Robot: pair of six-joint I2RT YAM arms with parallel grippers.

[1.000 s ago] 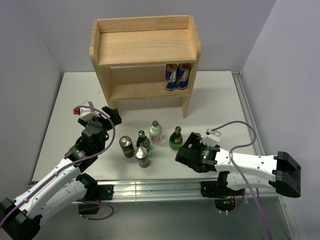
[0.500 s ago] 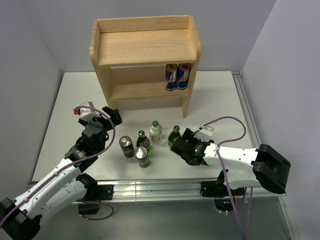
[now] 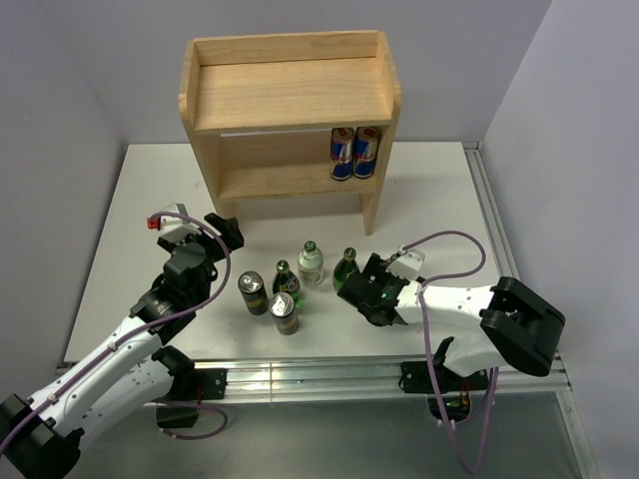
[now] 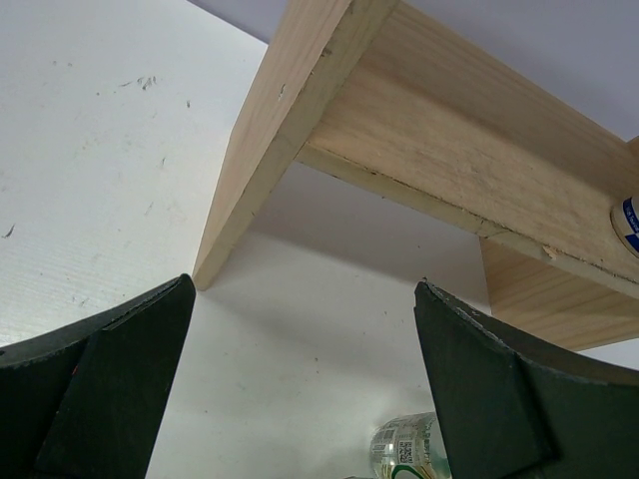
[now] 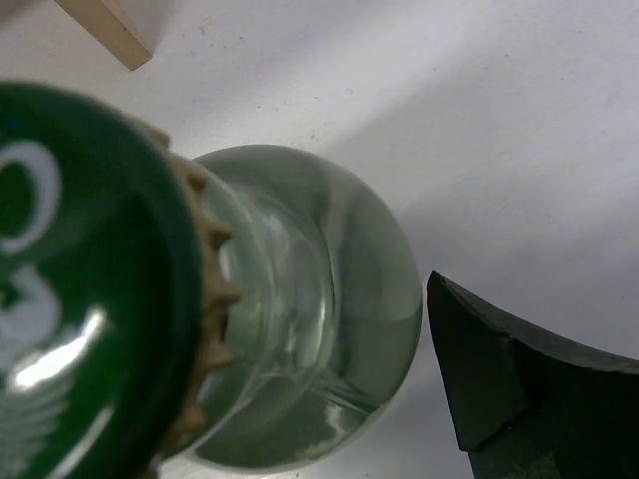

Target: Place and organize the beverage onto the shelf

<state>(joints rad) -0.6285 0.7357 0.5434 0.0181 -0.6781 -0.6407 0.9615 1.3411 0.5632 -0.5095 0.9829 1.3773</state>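
Note:
The light-wood shelf (image 3: 290, 95) stands at the back, with two blue-and-silver cans (image 3: 354, 152) on its lower tier at the right. On the table in front are a clear bottle (image 3: 311, 262), two dark green bottles (image 3: 287, 281) (image 3: 347, 267) and two dark cans (image 3: 253, 292) (image 3: 285, 314). My right gripper (image 3: 359, 287) is open with its jaws around the right green bottle (image 5: 319, 329). One finger (image 5: 509, 379) stands apart from the glass; the other is hidden behind the cap. My left gripper (image 3: 225, 232) is open and empty near the shelf's left leg (image 4: 265, 140).
A metal rail (image 3: 300, 377) runs along the table's near edge. Grey walls close in the table at the back and on both sides. The clear bottle also shows low in the left wrist view (image 4: 409, 451).
My right gripper has moved left and forward to the right green bottle, which now sits between its jaws. The left arm has not moved.

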